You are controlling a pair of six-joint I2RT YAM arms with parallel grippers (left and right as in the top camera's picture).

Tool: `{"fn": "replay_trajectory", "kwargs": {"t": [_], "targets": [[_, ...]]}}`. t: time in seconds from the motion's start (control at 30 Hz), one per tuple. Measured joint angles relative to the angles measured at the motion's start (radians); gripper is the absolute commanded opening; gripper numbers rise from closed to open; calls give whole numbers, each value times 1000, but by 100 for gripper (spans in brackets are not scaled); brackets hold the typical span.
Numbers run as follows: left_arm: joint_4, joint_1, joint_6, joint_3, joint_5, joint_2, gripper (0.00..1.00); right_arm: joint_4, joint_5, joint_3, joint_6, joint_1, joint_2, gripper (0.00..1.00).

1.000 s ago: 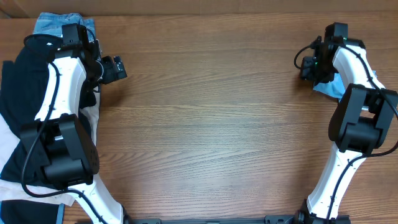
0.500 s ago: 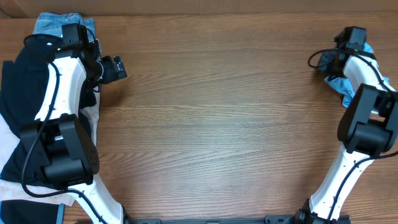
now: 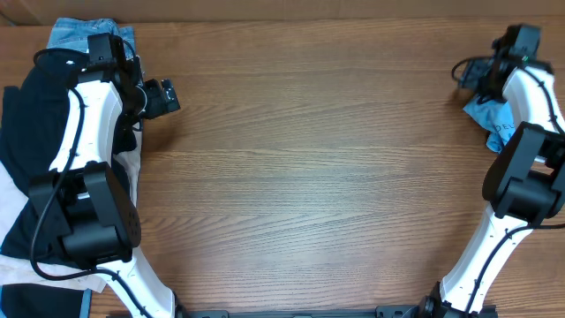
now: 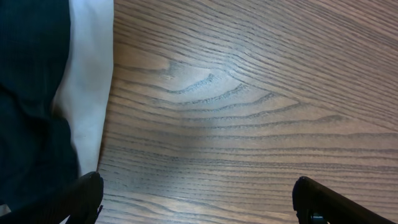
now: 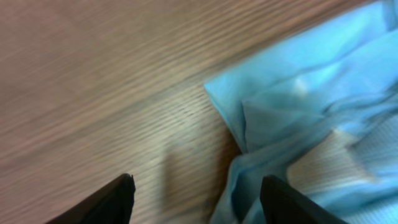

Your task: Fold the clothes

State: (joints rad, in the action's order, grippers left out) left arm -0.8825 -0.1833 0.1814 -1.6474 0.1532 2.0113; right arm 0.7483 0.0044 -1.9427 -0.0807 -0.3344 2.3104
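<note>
Blue shirt (image 3: 491, 115) crumpled at the table's (image 3: 309, 159) right side, 2 grippers empty.
Overhead: you see it beside the right arm (dark clothes (image 3: 26, 132) lie far left). Left wrist: your left gripper (image 4: 196, 193) gapes wide over bare wood. Right wrist: your right gripper (image 5: 199, 193) stands parted, the shirt's edge by 1 finger, unpinched.

Blur smears the right wrist view; the sky-blue T-shirt (image 5: 311, 93), ahead of the right gripper (image 5: 198, 196) and beyond one jaw, runs off two edges, print unreadable. Overhead, the right arm (image 3: 530, 88) covers much of it. The black garment (image 4: 31, 93) outside one jaw of the left gripper (image 4: 196, 199) is cropped
</note>
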Motion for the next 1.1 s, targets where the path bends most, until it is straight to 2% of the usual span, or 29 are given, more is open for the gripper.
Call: {"fn": "replay_trajectory", "kwargs": {"t": [0.13,0.17,0.23,0.27,0.3,0.53,0.8,1.1], "targets": [[0,0,0,0,0,0,100,138,-16,-125,-29,-8,-43,68],[0,0,0,0,0,0,100,157,-17,-145,-34,-13,-56,59],[0,0,0,0,0,0,100,197,-20,-179,-68,-40,-99,17],[0,0,0,0,0,0,100,207,-18,-180,-87,-56,-110,8],[0,0,0,0,0,0,100,215,-17,-180,-98,-74,-115,4],[0,0,0,0,0,0,100,189,-7,-103,-162,-211,-80,4],[0,0,0,0,0,0,100,120,-8,-52,-173,-201,23,4],[0,0,0,0,0,0,100,-12,-31,-48,-177,-196,59,4]]}}
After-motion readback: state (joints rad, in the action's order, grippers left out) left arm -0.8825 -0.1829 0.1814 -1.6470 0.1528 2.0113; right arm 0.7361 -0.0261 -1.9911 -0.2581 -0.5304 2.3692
